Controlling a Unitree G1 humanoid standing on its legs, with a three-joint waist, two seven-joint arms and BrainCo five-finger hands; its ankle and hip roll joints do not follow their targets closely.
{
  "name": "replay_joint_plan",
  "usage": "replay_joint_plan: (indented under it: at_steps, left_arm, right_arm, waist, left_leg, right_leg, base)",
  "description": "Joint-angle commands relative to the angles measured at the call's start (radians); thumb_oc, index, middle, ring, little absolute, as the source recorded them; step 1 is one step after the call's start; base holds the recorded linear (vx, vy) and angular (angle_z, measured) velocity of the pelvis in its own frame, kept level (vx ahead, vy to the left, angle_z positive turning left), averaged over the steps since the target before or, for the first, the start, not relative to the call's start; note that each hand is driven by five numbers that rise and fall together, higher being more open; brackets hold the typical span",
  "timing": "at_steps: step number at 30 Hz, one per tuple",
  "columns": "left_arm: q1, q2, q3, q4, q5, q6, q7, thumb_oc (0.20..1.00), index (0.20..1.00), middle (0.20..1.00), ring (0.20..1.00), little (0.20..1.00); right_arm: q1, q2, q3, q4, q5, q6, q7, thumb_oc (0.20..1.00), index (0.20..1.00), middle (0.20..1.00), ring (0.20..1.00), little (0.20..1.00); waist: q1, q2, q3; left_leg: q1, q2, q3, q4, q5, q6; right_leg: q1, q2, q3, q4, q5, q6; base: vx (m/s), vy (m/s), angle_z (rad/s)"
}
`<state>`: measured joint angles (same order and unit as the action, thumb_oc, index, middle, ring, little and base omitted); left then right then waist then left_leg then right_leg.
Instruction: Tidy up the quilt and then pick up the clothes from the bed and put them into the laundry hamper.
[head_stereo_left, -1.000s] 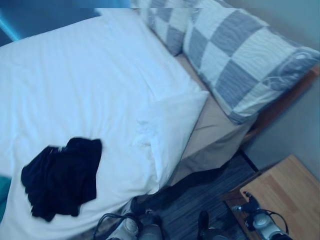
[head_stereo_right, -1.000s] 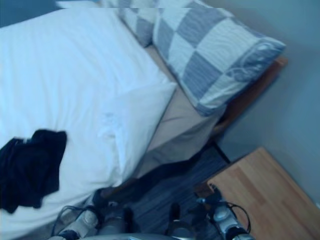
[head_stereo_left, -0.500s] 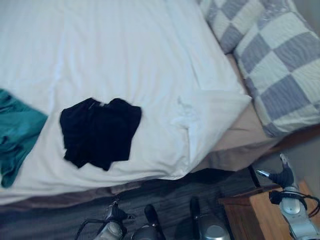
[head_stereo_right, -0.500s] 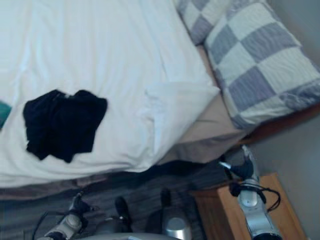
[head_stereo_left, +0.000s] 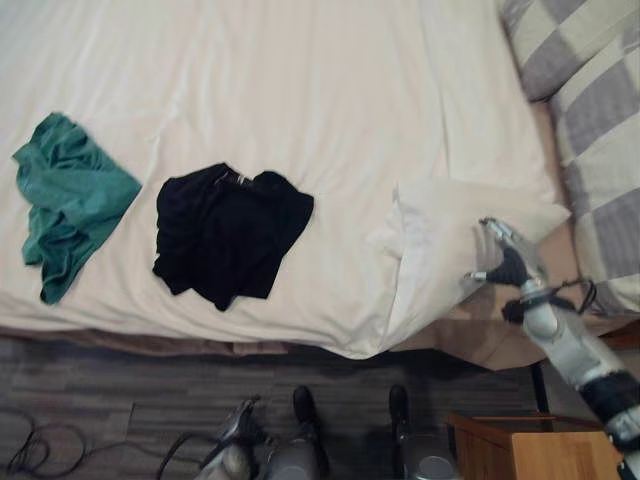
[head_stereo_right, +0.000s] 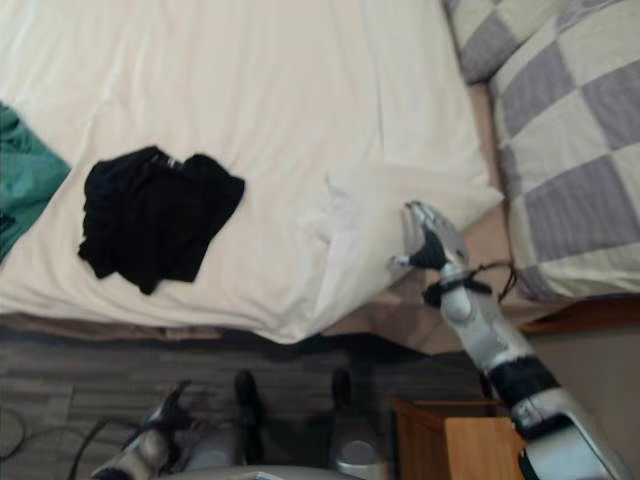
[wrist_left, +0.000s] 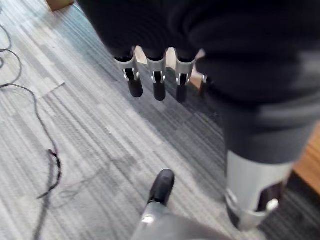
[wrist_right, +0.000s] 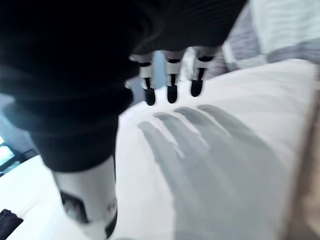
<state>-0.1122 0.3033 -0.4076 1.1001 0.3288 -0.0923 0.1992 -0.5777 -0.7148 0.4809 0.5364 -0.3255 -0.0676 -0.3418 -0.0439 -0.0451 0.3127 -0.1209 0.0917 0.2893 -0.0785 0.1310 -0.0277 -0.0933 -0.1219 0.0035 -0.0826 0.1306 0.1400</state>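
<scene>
A white quilt (head_stereo_left: 300, 90) covers the bed, with its near right corner (head_stereo_left: 440, 235) folded back over itself. A crumpled black garment (head_stereo_left: 228, 232) lies on the quilt near the front edge, and a green garment (head_stereo_left: 62, 198) lies further left. My right hand (head_stereo_left: 502, 252) is raised at the folded corner, fingers straight and open. In the right wrist view its fingers (wrist_right: 170, 75) hover just above the white cloth, holding nothing. My left hand (head_stereo_right: 150, 452) hangs low by the floor, fingers (wrist_left: 156, 80) straight and open.
Grey-and-white checked pillows (head_stereo_left: 600, 110) lie at the bed's right end, on a tan sheet (head_stereo_left: 505, 335). A wooden nightstand (head_stereo_left: 545, 455) stands at the lower right. Grey striped carpet (head_stereo_left: 110, 400) runs along the bed's front edge.
The camera has swung left along the bed, bringing the green garment into view. My right hand has risen from beside the nightstand to the folded quilt corner.
</scene>
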Motion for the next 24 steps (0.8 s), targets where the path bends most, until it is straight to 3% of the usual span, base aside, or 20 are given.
replay_joint_plan:
  at_steps: [1, 2, 6, 9, 11, 12, 13, 14, 22, 24]
  left_arm:
    - [-0.107, 0.031, -0.038, 0.059, -0.034, -0.018, 0.034, 1.0, 1.0, 1.0, 1.0, 1.0]
    - [-0.115, 0.035, -0.035, 0.057, -0.044, -0.017, 0.031, 1.0, 1.0, 1.0, 1.0, 1.0]
    - [-0.099, 0.032, -0.03, 0.062, -0.037, -0.015, 0.025, 1.0, 1.0, 1.0, 1.0, 1.0]
    - [-0.08, 0.012, -0.024, 0.076, -0.014, -0.002, 0.016, 1.0, 1.0, 1.0, 1.0, 1.0]
    - [-0.074, 0.001, -0.005, 0.083, 0.001, 0.009, 0.006, 1.0, 1.0, 1.0, 1.0, 1.0]
    - [-0.07, -0.008, 0.013, 0.089, 0.009, 0.015, -0.003, 1.0, 1.0, 1.0, 1.0, 1.0]
    - [-0.069, -0.007, 0.011, 0.088, 0.009, 0.015, -0.003, 1.0, 1.0, 1.0, 1.0, 1.0]
    - [-0.071, -0.011, 0.031, 0.091, 0.013, 0.022, -0.01, 1.0, 1.0, 1.0, 1.0, 1.0]
    - [-0.073, -0.021, 0.072, 0.1, 0.003, 0.036, -0.026, 1.0, 1.0, 1.0, 1.0, 1.0]
    - [-0.07, -0.031, 0.082, 0.099, -0.003, 0.042, -0.033, 1.0, 1.0, 1.0, 1.0, 1.0]
  right_arm:
    - [-0.196, -0.027, -0.021, 0.147, 0.066, 0.021, -0.007, 0.31, 0.31, 0.31, 0.31, 0.31]
    - [-0.221, -0.014, -0.007, 0.187, 0.074, 0.027, -0.001, 0.2, 0.2, 0.2, 0.2, 0.2]
    - [-0.216, 0.019, -0.006, 0.218, 0.08, 0.038, 0.003, 0.2, 0.2, 0.2, 0.2, 0.2]
    - [-0.103, 0.033, -0.054, 0.146, 0.064, 0.031, -0.001, 0.2, 0.2, 0.2, 0.2, 0.2]
    - [0.06, 0.027, -0.146, 0.057, 0.052, 0.023, -0.004, 0.2, 0.2, 0.2, 0.2, 0.2]
    - [0.219, 0.033, -0.256, -0.01, 0.076, 0.009, -0.02, 0.834, 0.834, 0.834, 0.834, 0.834]
    - [0.225, 0.033, -0.26, -0.015, 0.075, 0.01, -0.019, 1.0, 1.0, 1.0, 1.0, 1.0]
    - [0.372, 0.052, -0.373, -0.067, 0.117, -0.007, -0.032, 1.0, 1.0, 1.0, 1.0, 1.0]
    - [0.681, 0.204, -0.613, -0.124, 0.279, -0.037, -0.048, 1.0, 1.0, 1.0, 1.0, 1.0]
    - [0.753, 0.273, -0.679, -0.072, 0.299, -0.02, -0.098, 1.0, 1.0, 1.0, 1.0, 1.0]
  waist:
    - [0.051, 0.034, 0.081]
    - [0.05, 0.036, 0.081]
    - [0.045, 0.033, 0.074]
    - [0.031, 0.026, 0.058]
    - [0.012, 0.02, 0.035]
    - [-0.013, 0.013, 0.009]
    - [-0.01, 0.012, 0.007]
    - [-0.036, 0.007, -0.015]
    - [-0.09, -0.007, -0.074]
    - [-0.116, -0.004, -0.095]
  left_leg:
    - [-0.037, 0.058, -0.014, 0.136, -0.101, -0.066]
    - [-0.044, 0.064, -0.014, 0.142, -0.101, -0.068]
    - [-0.044, 0.076, -0.015, 0.151, -0.099, -0.072]
    - [-0.02, 0.079, -0.01, 0.136, -0.102, -0.073]
    - [0.008, 0.076, 0.0, 0.108, -0.103, -0.072]
    - [0.042, 0.067, 0.009, 0.077, -0.106, -0.069]
    - [0.04, 0.067, 0.011, 0.075, -0.102, -0.069]
    - [0.076, 0.057, 0.018, 0.04, -0.103, -0.066]
    - [0.14, 0.045, 0.04, -0.005, -0.106, -0.057]
    - [0.167, 0.042, 0.052, -0.009, -0.121, -0.052]
  right_leg:
    - [-0.104, -0.022, -0.005, 0.168, -0.164, 0.0]
    - [-0.112, -0.017, -0.008, 0.177, -0.167, -0.002]
    - [-0.11, -0.007, -0.014, 0.179, -0.168, -0.006]
    - [-0.086, -0.005, -0.01, 0.153, -0.165, -0.006]
    - [-0.059, -0.009, -0.012, 0.123, -0.159, -0.003]
    - [-0.032, -0.016, -0.011, 0.099, -0.153, 0.005]
    - [-0.034, -0.016, -0.01, 0.096, -0.148, 0.004]
    - [-0.011, -0.022, -0.01, 0.076, -0.14, 0.013]
    - [0.033, -0.027, -0.007, 0.043, -0.124, 0.029]
    - [0.046, -0.027, 0.001, 0.045, -0.127, 0.035]
  base:
    - [-0.13, -0.079, 0.04]
    - [-0.08, -0.061, 0.09]
    - [0.0, 0.0, 0.0]
    - [0.01, 0.009, 0.0]
    - [0.1, 0.055, 0.02]
    - [0.1, 0.054, 0.08]
    - [0.12, 0.095, 0.12]
    - [0.04, 0.049, 0.08]
    - [0.05, 0.057, -0.11]
    - [0.05, 0.083, -0.24]
